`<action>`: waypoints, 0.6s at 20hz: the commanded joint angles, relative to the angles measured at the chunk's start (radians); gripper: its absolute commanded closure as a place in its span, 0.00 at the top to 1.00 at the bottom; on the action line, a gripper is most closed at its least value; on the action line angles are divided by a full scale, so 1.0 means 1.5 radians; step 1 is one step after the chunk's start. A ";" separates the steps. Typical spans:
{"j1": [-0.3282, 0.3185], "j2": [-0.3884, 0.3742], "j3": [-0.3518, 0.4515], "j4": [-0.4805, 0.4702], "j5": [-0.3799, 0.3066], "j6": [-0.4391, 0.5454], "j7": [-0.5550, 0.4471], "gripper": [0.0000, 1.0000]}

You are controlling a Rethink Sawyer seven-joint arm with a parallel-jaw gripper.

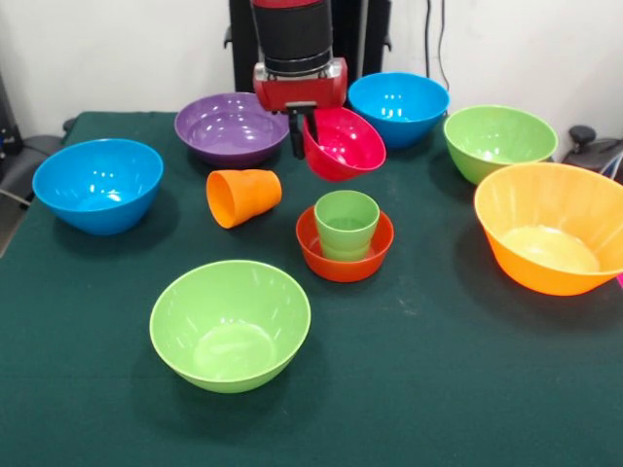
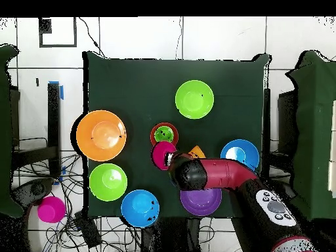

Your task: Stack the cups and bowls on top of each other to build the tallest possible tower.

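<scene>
Aloft, tilted magenta bowl (image 1: 344, 144) clamped by its rim in end effector (image 1: 304, 125).

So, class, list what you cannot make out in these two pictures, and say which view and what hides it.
- Orange cup, overhead view: mostly under the arm.
- Purple bowl, overhead view: its upper part is under the arm.
- Large orange bowl, front view: cut off by the right edge.
- Hand, overhead view: hidden by the arm above it; in the front view it holds the magenta bowl tilted.
</scene>
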 commanded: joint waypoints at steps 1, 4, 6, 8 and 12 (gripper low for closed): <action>0.034 -0.003 -0.018 -0.026 0.012 0.009 0.072 0.00; 0.034 -0.017 -0.026 -0.002 0.006 -0.013 0.077 0.00; 0.026 -0.022 -0.022 0.004 0.004 -0.012 0.068 0.00; 0.017 -0.027 -0.014 -0.002 0.009 0.006 0.054 0.00; 0.018 -0.045 -0.013 0.006 0.019 0.026 0.055 0.00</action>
